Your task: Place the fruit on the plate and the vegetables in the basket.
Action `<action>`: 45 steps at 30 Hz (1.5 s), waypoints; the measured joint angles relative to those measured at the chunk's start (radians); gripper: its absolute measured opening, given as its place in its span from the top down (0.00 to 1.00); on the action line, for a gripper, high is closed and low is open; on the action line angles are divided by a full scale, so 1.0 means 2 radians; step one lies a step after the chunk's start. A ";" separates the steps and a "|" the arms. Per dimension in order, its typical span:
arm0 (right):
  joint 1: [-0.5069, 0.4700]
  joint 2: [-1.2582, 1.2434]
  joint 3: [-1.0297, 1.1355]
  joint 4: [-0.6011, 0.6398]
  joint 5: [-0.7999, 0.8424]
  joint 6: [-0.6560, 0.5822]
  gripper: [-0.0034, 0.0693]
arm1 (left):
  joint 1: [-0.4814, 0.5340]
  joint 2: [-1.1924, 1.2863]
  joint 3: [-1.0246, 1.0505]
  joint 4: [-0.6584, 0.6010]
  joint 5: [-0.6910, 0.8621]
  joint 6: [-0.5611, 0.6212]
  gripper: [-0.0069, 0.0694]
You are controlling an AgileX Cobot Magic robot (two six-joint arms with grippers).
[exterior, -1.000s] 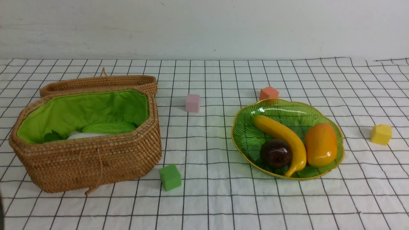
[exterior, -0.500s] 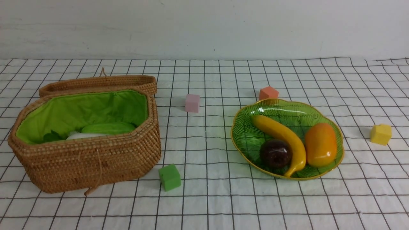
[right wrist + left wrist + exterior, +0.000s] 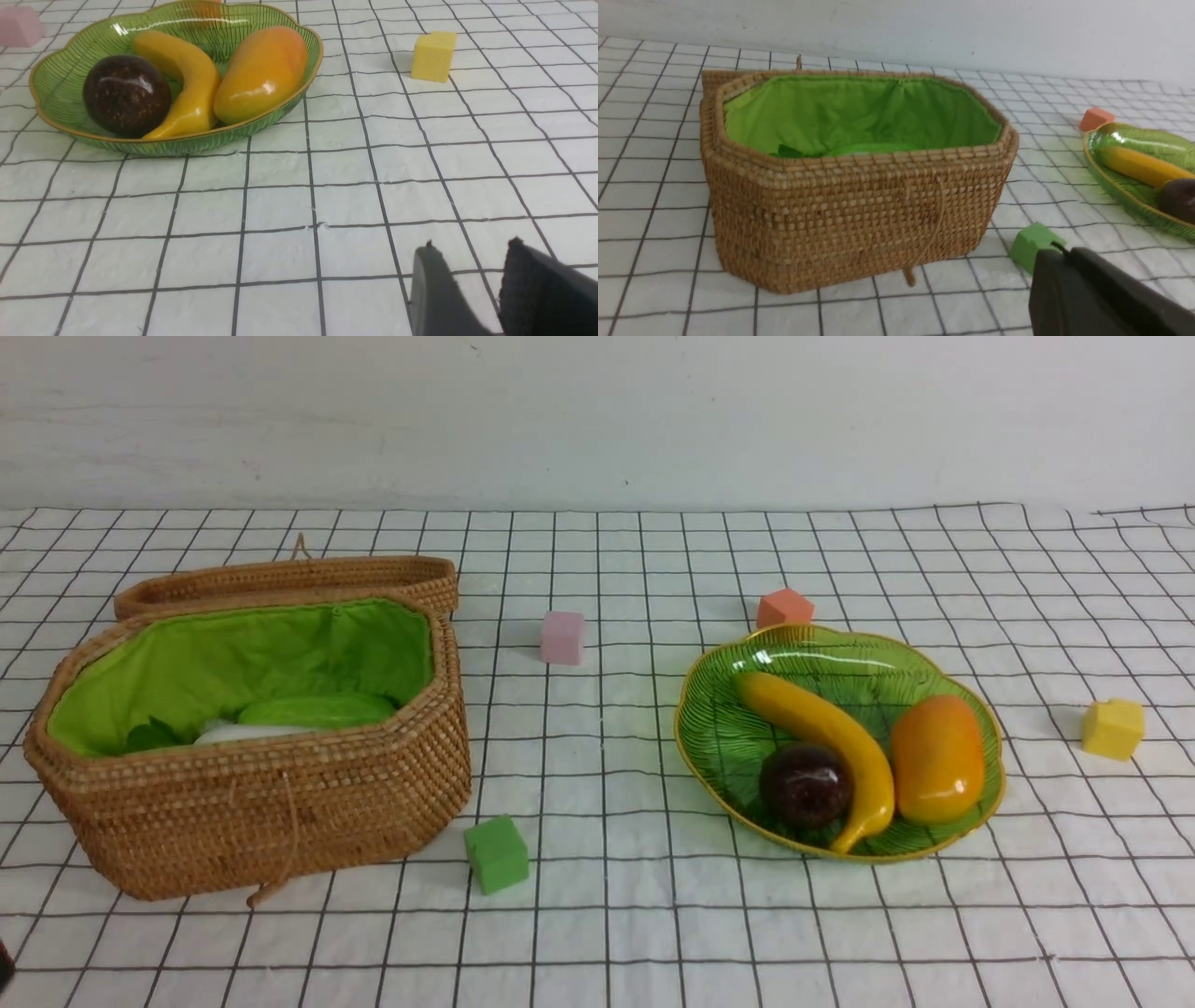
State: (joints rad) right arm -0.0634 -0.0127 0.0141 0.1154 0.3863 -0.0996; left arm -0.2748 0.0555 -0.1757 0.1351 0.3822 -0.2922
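Wicker basket (image 3: 859, 219) well beyond left hand (image 3: 1069, 261) — shut, empty; right hand (image 3: 467, 261) narrowly parted.

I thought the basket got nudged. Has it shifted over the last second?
No: the basket stayed in place, keeping its gap to the green cube, which stayed put.

My front camera sits between my arms, facing the far wall across the whole gridded cloth. My left wrist camera looks from low and close at the brown woven wicker basket (image 3: 859, 186). My right wrist camera looks from close at the translucent green ribbed glass plate (image 3: 70, 79). Both wrist views share that plate.
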 joint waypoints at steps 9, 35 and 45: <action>0.000 0.000 0.000 0.000 0.000 0.000 0.63 | 0.039 -0.032 0.103 -0.033 0.002 0.010 0.93; 0.000 -0.001 0.000 0.000 0.000 0.000 0.63 | 0.040 -0.032 0.103 -0.038 0.002 0.010 0.90; 0.000 -0.001 0.000 0.000 0.000 0.000 0.63 | 0.040 -0.032 0.103 -0.038 0.002 0.010 0.88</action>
State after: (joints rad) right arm -0.0634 -0.0147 0.0141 0.1154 0.3863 -0.0996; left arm -0.1951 -0.0091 0.0303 0.0588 0.3869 -0.2713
